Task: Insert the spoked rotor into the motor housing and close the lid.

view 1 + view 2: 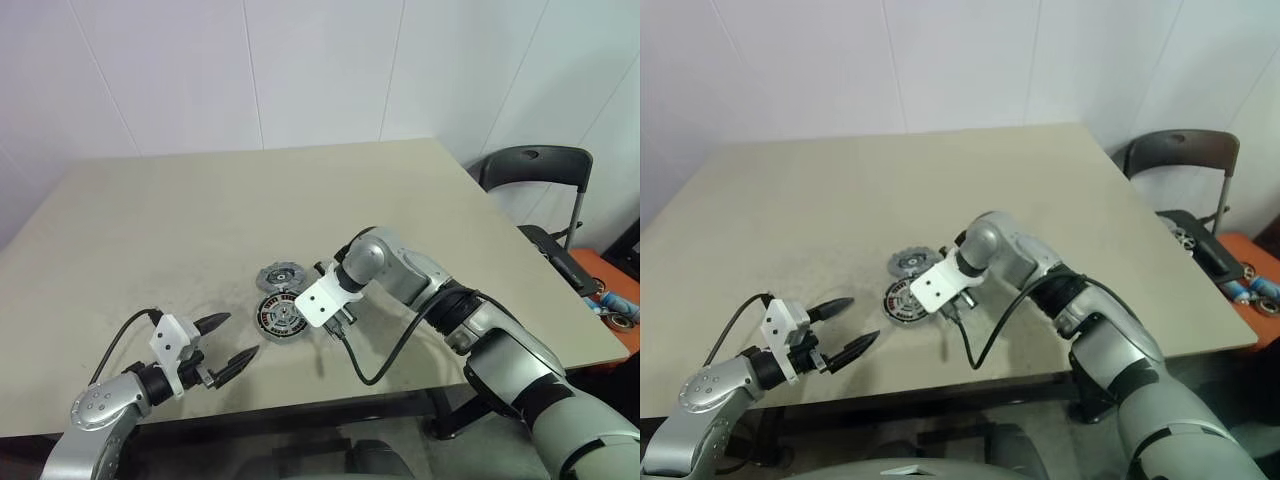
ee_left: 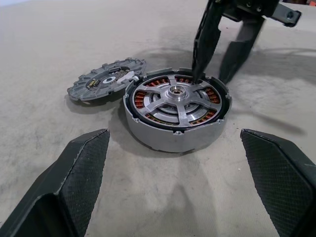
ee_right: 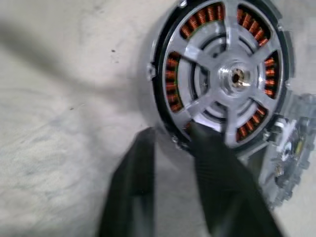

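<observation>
A: On the bench point(image 1: 200, 220), the spoked rotor point(image 2: 176, 101) sits seated inside the motor housing point(image 2: 173, 133), copper windings showing between its spokes. The right hand point(image 2: 213, 64) points steeply down at the housing's far edge, one finger inside the rim, one outside, the jaws drawn narrow across it.

B: Gripping it?

A: Not yet; it's still closing on the rim, probably to press the rotor home or steady the housing. The lid point(image 2: 106, 79) lies flat just beside the housing, touching its side, not yet fitted.

B: And the other arm?

A: The left hand point(image 1: 225, 345) hovers near the bench's front edge, fingers spread wide, empty, apparently waiting to take the lid.
</observation>
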